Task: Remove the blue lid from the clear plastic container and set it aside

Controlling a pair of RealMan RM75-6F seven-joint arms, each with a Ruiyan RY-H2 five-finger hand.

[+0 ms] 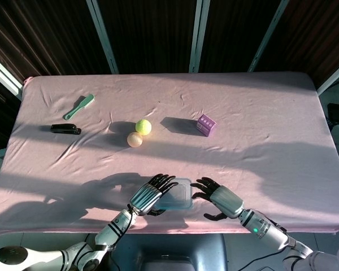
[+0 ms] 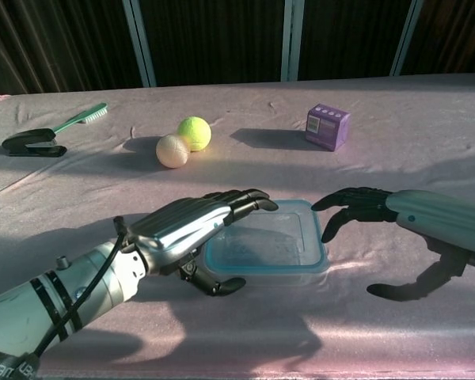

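Observation:
The clear plastic container with its blue-rimmed lid on top sits near the table's front edge, also in the head view. My left hand lies at its left end, fingers reaching over the lid's far-left corner and thumb by the near-left corner. It touches the box, but no closed grip shows. My right hand hovers just right of the container, fingers spread and curved toward the lid's right edge, thumb low and apart. It holds nothing. Both hands flank the box in the head view: left hand, right hand.
A yellow ball and a peach ball lie behind the container. A purple box stands at the back right. A green brush and a black stapler lie far left. The pink cloth covers the table.

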